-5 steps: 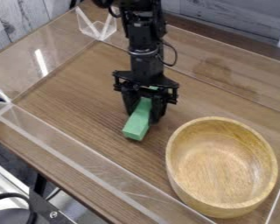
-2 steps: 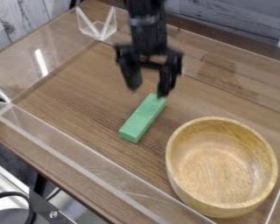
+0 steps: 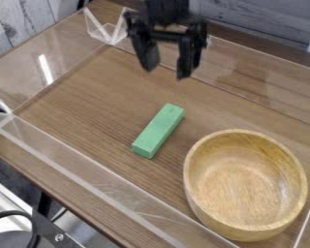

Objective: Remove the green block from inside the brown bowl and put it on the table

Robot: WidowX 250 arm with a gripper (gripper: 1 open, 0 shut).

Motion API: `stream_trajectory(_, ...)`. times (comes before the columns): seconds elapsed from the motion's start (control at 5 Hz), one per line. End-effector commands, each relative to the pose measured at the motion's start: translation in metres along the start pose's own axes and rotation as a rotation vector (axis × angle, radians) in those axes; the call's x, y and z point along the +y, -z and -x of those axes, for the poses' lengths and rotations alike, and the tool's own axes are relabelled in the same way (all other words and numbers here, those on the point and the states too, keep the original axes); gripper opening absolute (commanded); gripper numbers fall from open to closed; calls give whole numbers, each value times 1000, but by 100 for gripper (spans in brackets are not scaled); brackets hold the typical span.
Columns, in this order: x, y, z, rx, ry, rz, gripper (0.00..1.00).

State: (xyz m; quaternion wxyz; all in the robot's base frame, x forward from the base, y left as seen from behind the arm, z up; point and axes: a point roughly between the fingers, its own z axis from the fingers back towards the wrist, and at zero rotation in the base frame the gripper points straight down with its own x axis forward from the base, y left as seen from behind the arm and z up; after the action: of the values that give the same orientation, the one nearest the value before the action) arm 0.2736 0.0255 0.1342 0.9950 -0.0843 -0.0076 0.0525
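Note:
The green block (image 3: pixel 158 130) lies flat on the table (image 3: pixel 93 97), just left of the brown bowl (image 3: pixel 246 184), apart from its rim. The bowl's hollow holds nothing. My gripper (image 3: pixel 167 60) hangs well above the table, up and behind the block, pointing down. Its two dark fingers (image 3: pixel 144 53) stand wide apart with nothing between them.
Low clear acrylic walls (image 3: pixel 67 160) run along the table's edges, with a folded clear corner (image 3: pixel 108 27) at the back. A pale wooden wall is behind, and dark cables (image 3: pixel 15 232) lie at the lower left outside the enclosure.
The gripper let go of the green block, opened, and rose straight up away from it. The block stays lying on the table beside the bowl.

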Motion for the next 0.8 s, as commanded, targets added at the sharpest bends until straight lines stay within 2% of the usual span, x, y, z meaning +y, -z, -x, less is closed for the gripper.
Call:
stream_trajectory(0.0, -4, -6, 3, -47, 43, -14, 100)
stream_trajectory(0.2, -2, 7, 12, -25, 67, -26, 100)
stream_trajectory(0.6, 12, 34, 15, -6, 73, -55, 100)
